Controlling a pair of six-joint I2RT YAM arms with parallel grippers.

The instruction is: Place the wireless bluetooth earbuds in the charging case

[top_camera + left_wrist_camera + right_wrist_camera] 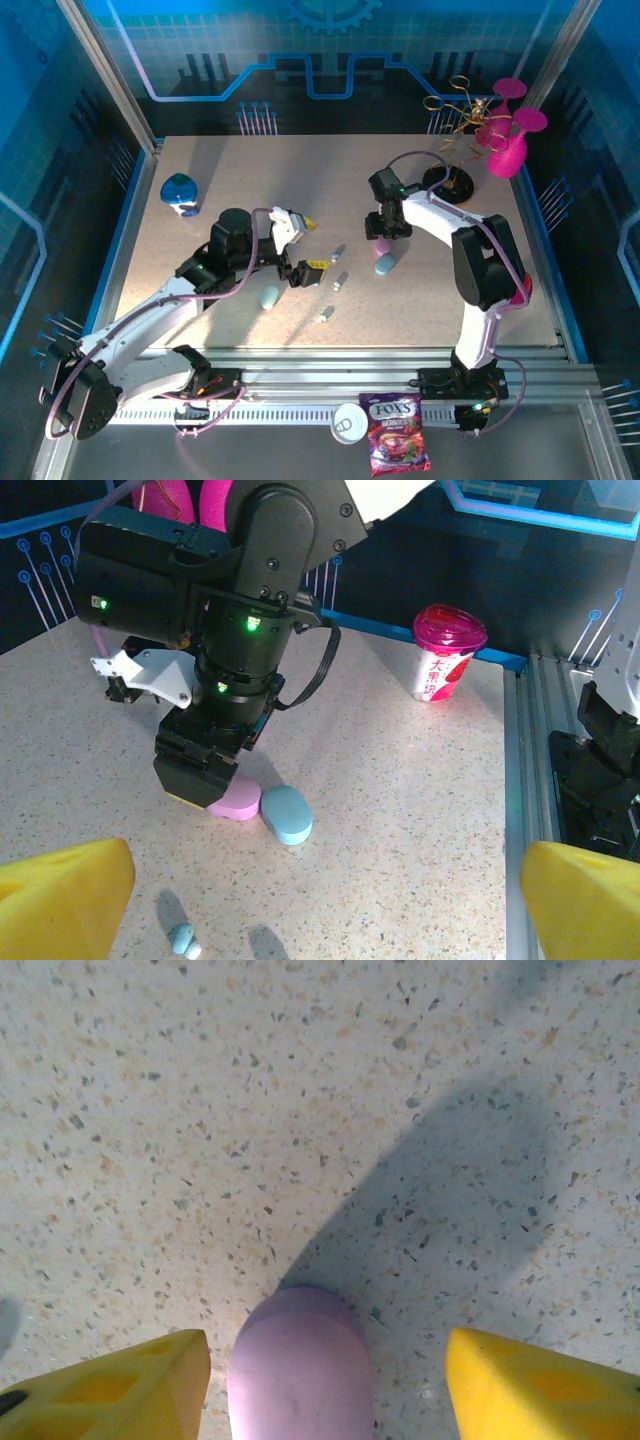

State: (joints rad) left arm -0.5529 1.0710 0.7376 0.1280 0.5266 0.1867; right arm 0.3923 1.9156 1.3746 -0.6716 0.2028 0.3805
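The tabletop [200, 160] is pale speckled stone, boxed in by blue-lit walls printed with circuit lines. A pink vase [505, 150] stands at its far right corner and a blue object [178, 192] near the far left.

The left claw [311, 245] hovers over the middle of the tabletop, spread wide with nothing between its yellow fingers [62, 900].

The right claw [386, 232] points down at the purple case [379, 244]. From its wrist, the case [300, 1370] lies between the 2 yellow fingers [535, 1385], with bare tabletop showing on both sides, so the claw is released and straddles the case without gripping it.

From above, 3 small grey earbuds [340, 280] lie loose between the 2 claws, with a blue case [385, 264] beside the purple one and a teal case [270, 296] nearer the left arm.

The left wrist view adds a pink-lidded cup [447, 665] by the tabletop's edge, and 1 earbud [182, 940] close up.
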